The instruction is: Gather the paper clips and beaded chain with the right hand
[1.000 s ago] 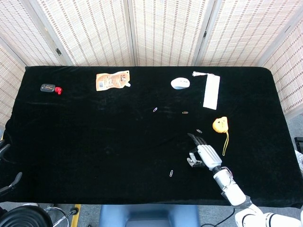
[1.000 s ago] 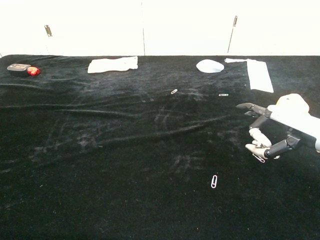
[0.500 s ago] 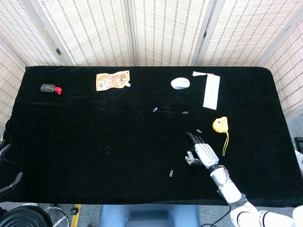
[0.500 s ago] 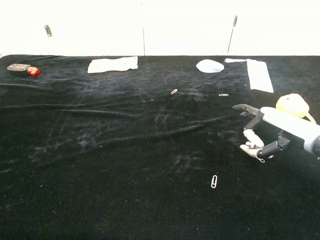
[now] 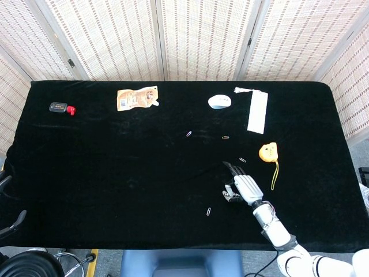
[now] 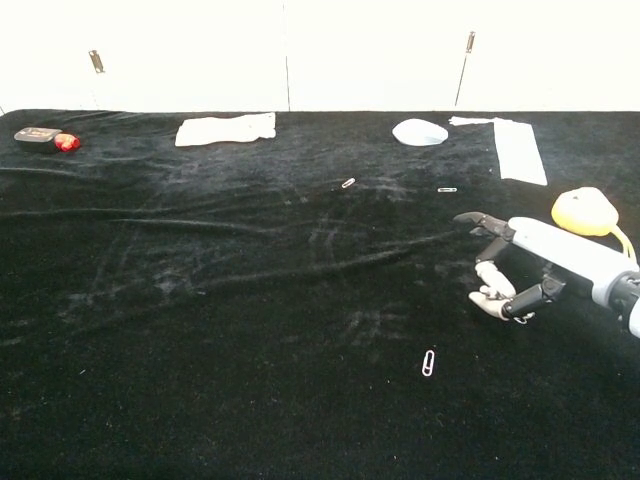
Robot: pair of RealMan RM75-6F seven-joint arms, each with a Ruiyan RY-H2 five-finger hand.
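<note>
head view: black cloth covers the worktop (image 5: 115,173), backed by woven screens. the right hand (image 5: 242,187) lies low over the cloth in the near right part, some fingers (image 5: 232,168) stretched out toward the far side, others curled under by the thumb; whether anything is pinched there cannot be told from above. one paper clip (image 5: 208,211) lies just to the near left of the hand, apart from it. another clip (image 5: 243,160) sits just beyond the fingertips, a yellowish clip (image 5: 225,137) farther back, and a purple clip (image 5: 188,133) to its left. a yellow tape measure (image 5: 267,152) with its cord lies right of the hand. along the far edge sit an orange pouch (image 5: 137,98), a white mouse (image 5: 219,102) and a white flat packet (image 5: 257,111); a small black-and-red gadget (image 5: 61,108) lies at the far left. the left hand shows in part at the left edge, low down.

chest view: right hand (image 6: 505,268) hovers at the right, upper fingers extended, lower fingers bent inward close to the thumb; a small pale glint shows at those tips, too small to call. the nearest clip (image 6: 428,362) lies on the cloth below and left of the hand. two clips (image 6: 348,183) and (image 6: 447,189) lie farther back. no beaded chain can be made out in either view.
</note>
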